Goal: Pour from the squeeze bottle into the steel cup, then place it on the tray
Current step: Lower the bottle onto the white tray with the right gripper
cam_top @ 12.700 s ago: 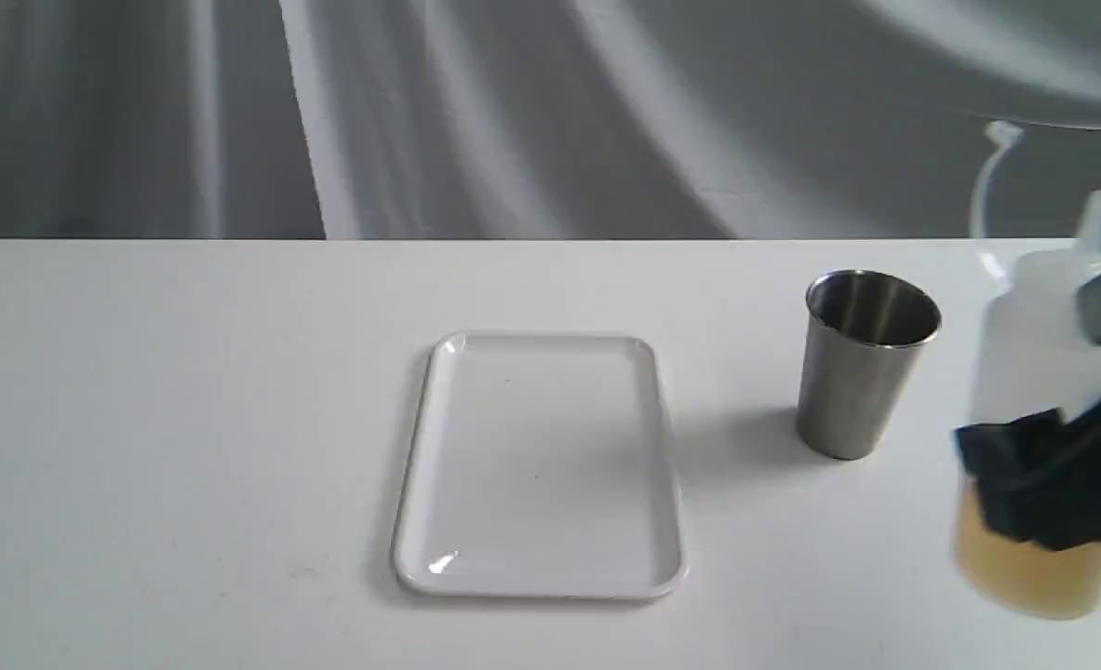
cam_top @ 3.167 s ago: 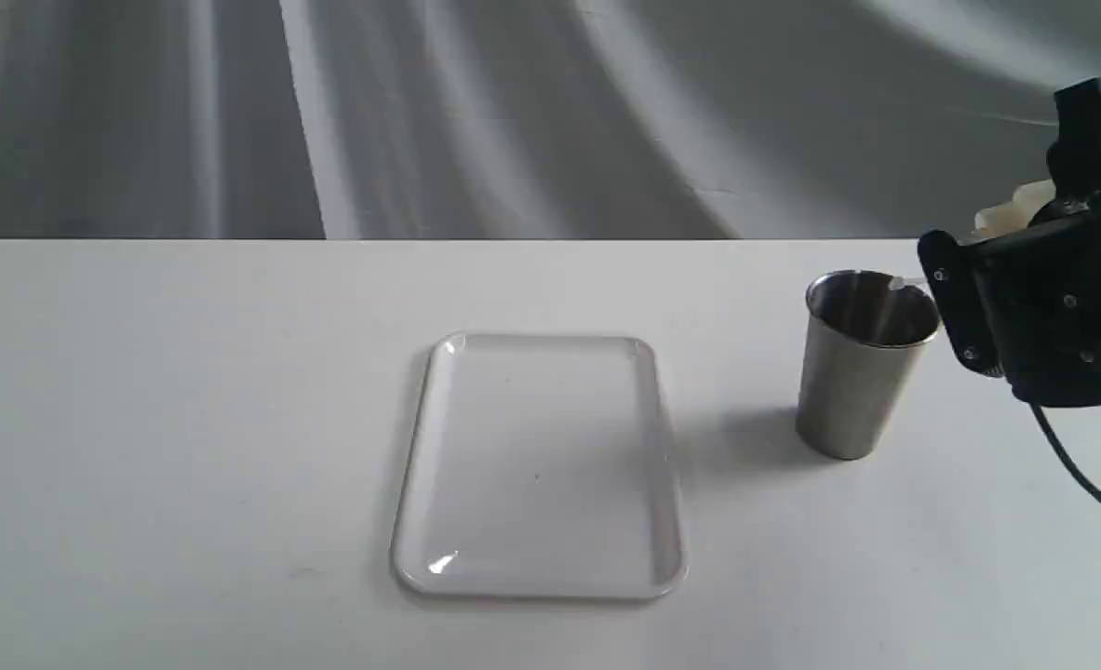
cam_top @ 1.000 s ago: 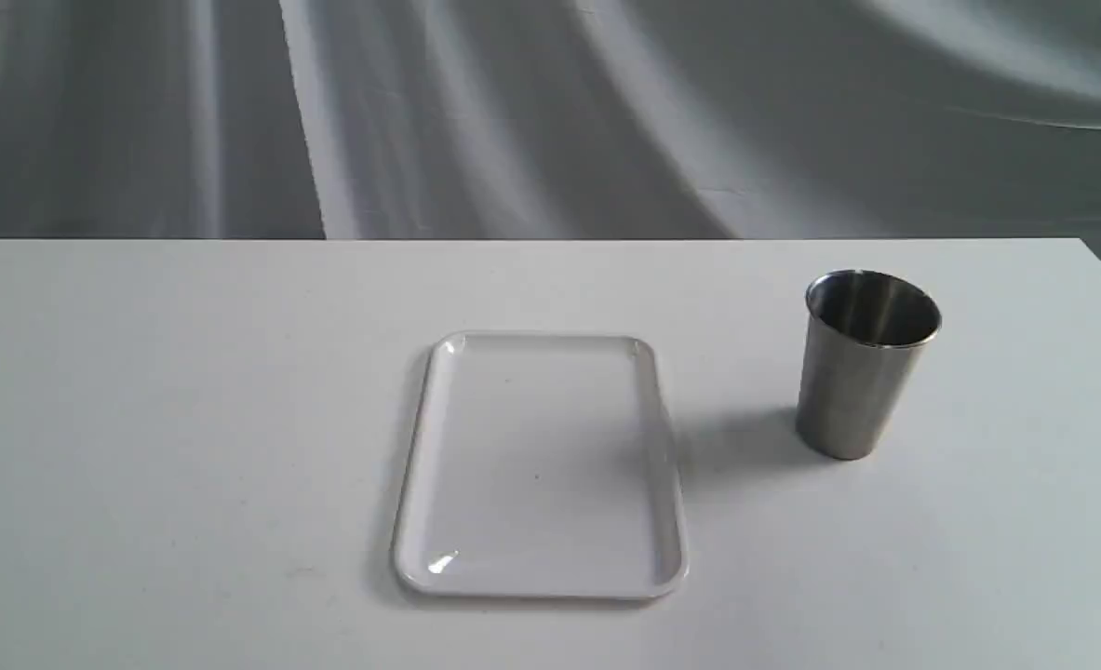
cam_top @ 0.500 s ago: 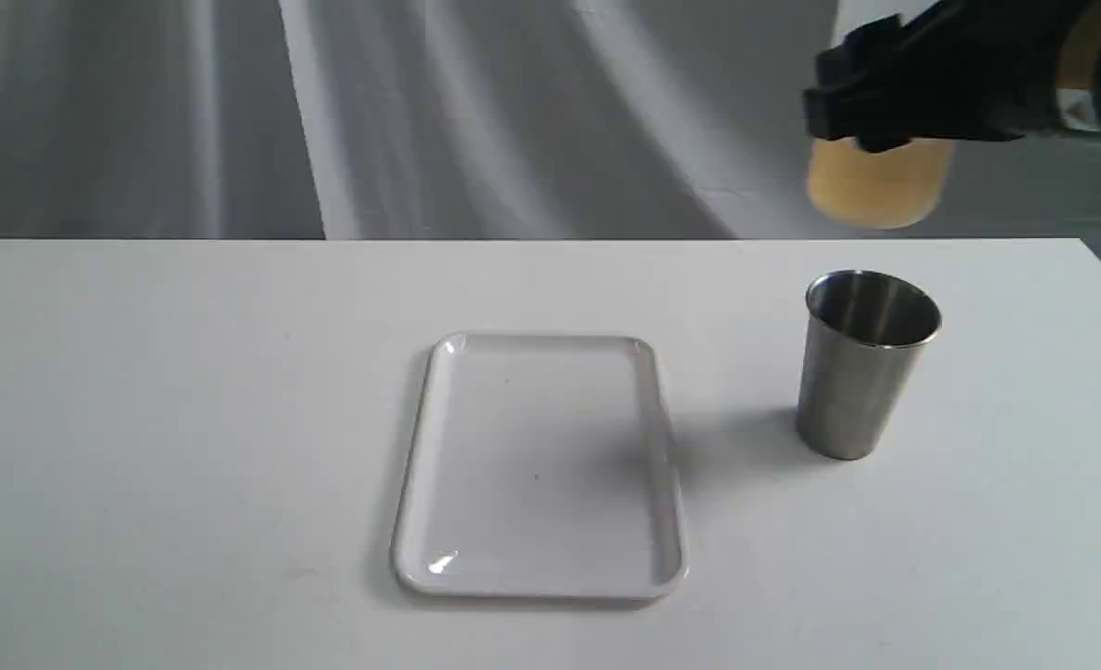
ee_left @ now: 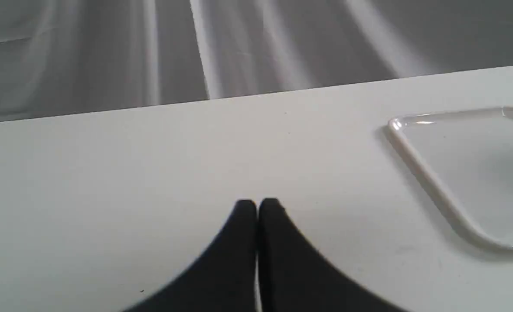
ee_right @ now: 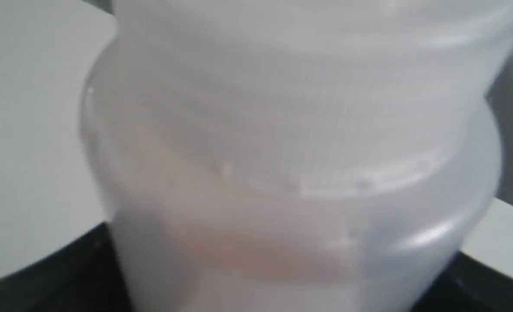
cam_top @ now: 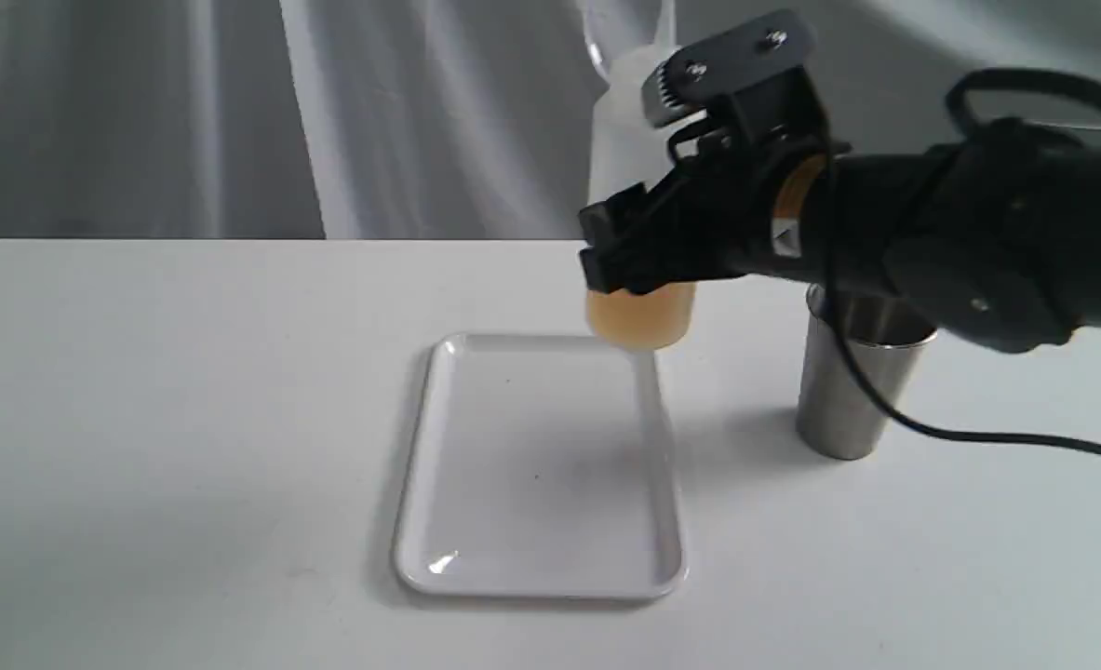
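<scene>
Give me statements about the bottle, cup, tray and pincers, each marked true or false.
1. The right pincer grips the squeeze bottle, nozzle up. True.
2. The steel cup stands upright on the table, off the tray. True.
3. The left pincer is open. False: it is shut, holding nothing.
4. The squeeze bottle is empty. False: orange liquid fills its lower part.

The right gripper covered the middle of the squeeze bottle, whose nozzle tip was cut by the upper edge. The right arm partly hid the steel cup.
</scene>
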Robot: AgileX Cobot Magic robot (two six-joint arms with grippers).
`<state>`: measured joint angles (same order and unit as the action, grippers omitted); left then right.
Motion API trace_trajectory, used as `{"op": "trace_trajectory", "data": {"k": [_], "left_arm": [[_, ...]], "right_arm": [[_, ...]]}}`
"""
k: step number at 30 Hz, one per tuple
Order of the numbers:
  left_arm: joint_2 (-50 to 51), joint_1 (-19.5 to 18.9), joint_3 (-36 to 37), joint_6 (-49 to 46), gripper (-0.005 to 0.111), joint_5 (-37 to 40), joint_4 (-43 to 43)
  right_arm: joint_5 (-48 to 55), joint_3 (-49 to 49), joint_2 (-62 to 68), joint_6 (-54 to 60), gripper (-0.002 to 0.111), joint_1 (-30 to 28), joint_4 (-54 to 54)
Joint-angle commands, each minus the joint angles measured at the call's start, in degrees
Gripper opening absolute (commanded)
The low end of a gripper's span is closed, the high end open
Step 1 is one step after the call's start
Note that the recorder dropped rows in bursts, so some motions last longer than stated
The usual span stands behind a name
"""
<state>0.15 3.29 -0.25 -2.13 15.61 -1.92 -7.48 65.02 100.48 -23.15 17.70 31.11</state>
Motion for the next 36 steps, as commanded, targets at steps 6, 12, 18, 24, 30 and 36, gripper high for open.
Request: {"op": "trace_trajectory", "data": {"k": [6, 12, 18, 24, 30, 36], "left_arm": [[-0.15, 0.33, 0.25, 0.13, 0.000, -0.39, 0.04], [-0.15, 0.33, 0.25, 0.27, 0.000, -0.39, 0.04], [-0.15, 0.33, 0.25, 0.27, 0.000, -0.39, 0.04], [-0.15, 0.33, 0.25, 0.13, 0.000, -0.39, 0.04], [-0.15, 0.33, 0.25, 0.13, 0.000, -0.39, 0.04], [-0.15, 0.33, 0.25, 0.13, 0.000, -0.39, 0.04]], "right_arm": [[-7.83, 0.41, 6.86, 3.68, 0.017, 2.29, -4.37], [-9.28, 0.41, 9.14, 4.09, 0.017, 2.94, -6.30], [-9.60, 2.21, 11.88, 4.94, 0.017, 2.94, -6.30], [-7.45, 6.91, 14.23, 5.06, 0.017, 2.94, -6.20], [-4.71, 9.79, 16.21, 5.06, 0.017, 2.98, -5.83], [-2.28, 9.79, 16.62, 5.06, 0.017, 3.51, -5.83]]}}
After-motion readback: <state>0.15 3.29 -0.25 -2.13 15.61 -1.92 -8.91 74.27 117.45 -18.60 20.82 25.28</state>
